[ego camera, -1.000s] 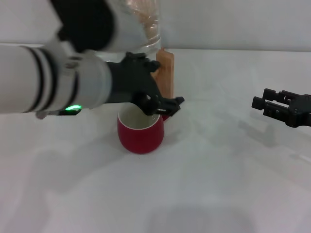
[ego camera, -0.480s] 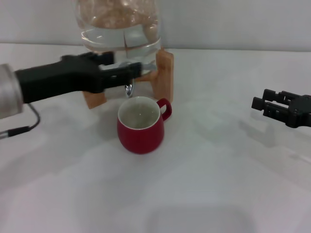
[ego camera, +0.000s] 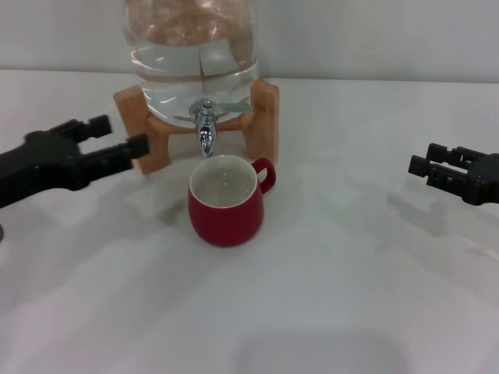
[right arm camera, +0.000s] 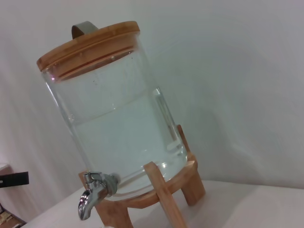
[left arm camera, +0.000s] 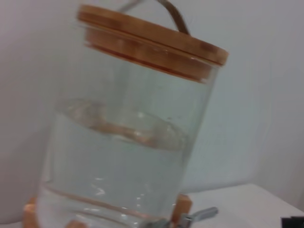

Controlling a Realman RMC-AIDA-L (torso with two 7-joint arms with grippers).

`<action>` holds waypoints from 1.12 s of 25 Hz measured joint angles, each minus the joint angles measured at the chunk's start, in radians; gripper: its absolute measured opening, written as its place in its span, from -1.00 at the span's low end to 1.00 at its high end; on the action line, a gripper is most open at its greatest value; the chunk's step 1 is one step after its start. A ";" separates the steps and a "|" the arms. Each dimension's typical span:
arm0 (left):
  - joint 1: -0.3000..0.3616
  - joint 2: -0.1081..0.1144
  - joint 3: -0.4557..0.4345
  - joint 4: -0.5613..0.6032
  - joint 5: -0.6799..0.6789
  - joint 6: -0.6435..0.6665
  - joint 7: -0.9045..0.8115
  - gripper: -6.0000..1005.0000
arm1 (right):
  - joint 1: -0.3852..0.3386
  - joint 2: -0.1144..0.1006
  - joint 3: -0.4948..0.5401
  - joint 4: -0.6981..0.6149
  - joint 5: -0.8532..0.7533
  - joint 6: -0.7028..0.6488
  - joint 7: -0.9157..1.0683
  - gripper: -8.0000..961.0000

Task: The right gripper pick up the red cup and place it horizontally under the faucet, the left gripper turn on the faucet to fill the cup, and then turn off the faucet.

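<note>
Plain white counter [ego camera: 327, 312] fills the lower frame, soft shadows falling across it, and a bare pale wall [ego camera: 374, 35] runs along the top edge.

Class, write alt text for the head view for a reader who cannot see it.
A red cup stands upright on a white table under the chrome faucet of a glass water dispenser. The left gripper and right gripper hover open at either side.
</note>
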 joint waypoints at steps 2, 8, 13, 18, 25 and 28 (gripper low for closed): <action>-0.005 0.000 -0.048 -0.052 -0.023 -0.014 0.019 0.77 | -0.001 0.001 0.004 0.000 0.000 0.000 -0.004 0.17; -0.048 0.002 -0.183 -0.236 -0.086 -0.030 0.072 0.77 | 0.000 0.003 0.008 0.000 0.000 0.000 -0.017 0.17; -0.111 0.003 -0.279 -0.364 -0.078 -0.030 0.107 0.77 | 0.005 0.004 0.008 0.000 0.000 0.000 -0.018 0.17; -0.142 0.004 -0.289 -0.402 -0.044 -0.025 0.131 0.77 | 0.006 0.004 0.007 0.000 0.000 0.000 -0.023 0.17; -0.180 0.005 -0.292 -0.491 -0.025 -0.019 0.191 0.77 | 0.003 0.016 0.008 0.000 -0.002 -0.001 -0.087 0.17; -0.182 0.005 -0.293 -0.504 -0.020 -0.018 0.200 0.77 | -0.001 0.025 0.016 0.003 0.005 0.000 -0.132 0.17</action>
